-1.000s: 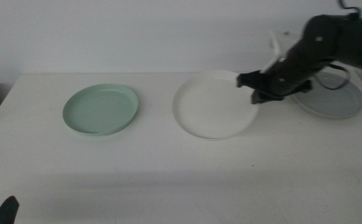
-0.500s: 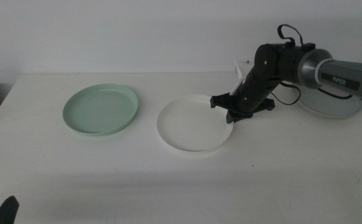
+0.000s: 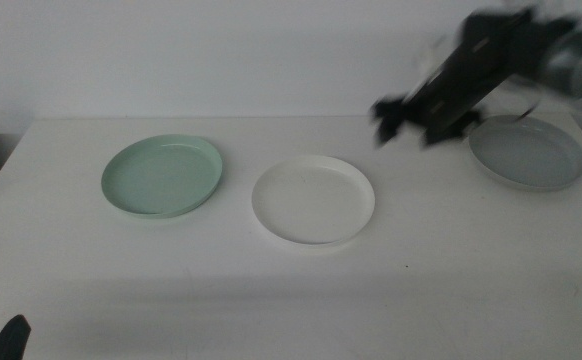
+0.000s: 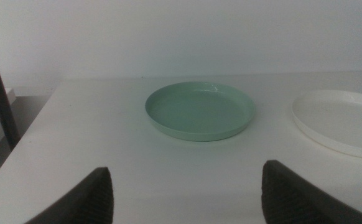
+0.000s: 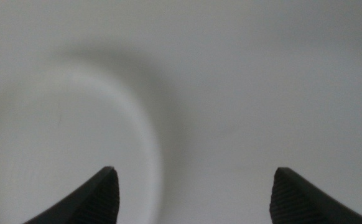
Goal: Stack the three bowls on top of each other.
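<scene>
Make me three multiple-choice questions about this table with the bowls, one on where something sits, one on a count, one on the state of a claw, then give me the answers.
1. Which bowl lies between the other two?
A. green bowl
B. white bowl
C. grey bowl

2. How many bowls are stacked?
A. none
B. two
C. three

3. The right claw is:
A. shut on a bowl
B. open, holding nothing
C. resting inside the grey bowl

Answers:
1 B: the white bowl lies between the green bowl and the grey bowl.
2 A: each bowl lies alone on the table.
3 B: the right claw is in the air, and its own view shows the jaws apart and empty.
</scene>
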Motion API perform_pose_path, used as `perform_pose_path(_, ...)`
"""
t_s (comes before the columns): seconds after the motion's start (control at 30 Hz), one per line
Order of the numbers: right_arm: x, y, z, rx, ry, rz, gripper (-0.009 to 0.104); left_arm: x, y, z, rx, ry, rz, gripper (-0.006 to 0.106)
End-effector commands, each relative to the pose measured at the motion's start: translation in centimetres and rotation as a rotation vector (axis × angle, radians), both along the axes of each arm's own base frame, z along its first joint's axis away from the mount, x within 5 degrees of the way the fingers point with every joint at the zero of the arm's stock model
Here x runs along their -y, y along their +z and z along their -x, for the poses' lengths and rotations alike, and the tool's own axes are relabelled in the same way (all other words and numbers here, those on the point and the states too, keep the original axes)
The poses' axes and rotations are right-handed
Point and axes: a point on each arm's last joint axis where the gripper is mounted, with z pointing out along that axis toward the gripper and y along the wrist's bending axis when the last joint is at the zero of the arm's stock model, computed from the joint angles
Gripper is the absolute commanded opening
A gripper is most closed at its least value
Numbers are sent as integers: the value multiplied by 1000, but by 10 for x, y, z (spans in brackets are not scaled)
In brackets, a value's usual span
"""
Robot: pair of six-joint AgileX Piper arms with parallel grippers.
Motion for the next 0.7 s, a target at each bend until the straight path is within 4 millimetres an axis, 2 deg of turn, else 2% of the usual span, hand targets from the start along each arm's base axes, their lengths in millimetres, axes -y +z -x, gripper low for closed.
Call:
perform_pose_path(0.0,41,73,4,203,-58,17,63,-1,10,1,95,7,22,79)
perform_pose_path(0.1,89,88,-1,224,-148,70,59,-1,10,1,95,7,22,79)
perform_pose_path(0.17,117,89,-5,237,-204,104,56,-1,10,1,95,7,22,79)
perform_pose_path(0.23,147,84,-10,249,-266,123,55,-1,10,1,95,7,22,79)
perform_pose_path(0.37,192,63,-18,221,-358,139,54,-1,10,1,95,7,22,79)
perform_pose_path(0.53,230,26,-30,187,-434,141,54,-1,10,1,95,7,22,79)
perform_pose_path(0.67,246,-4,-39,173,-461,145,54,-1,10,1,95,7,21,79)
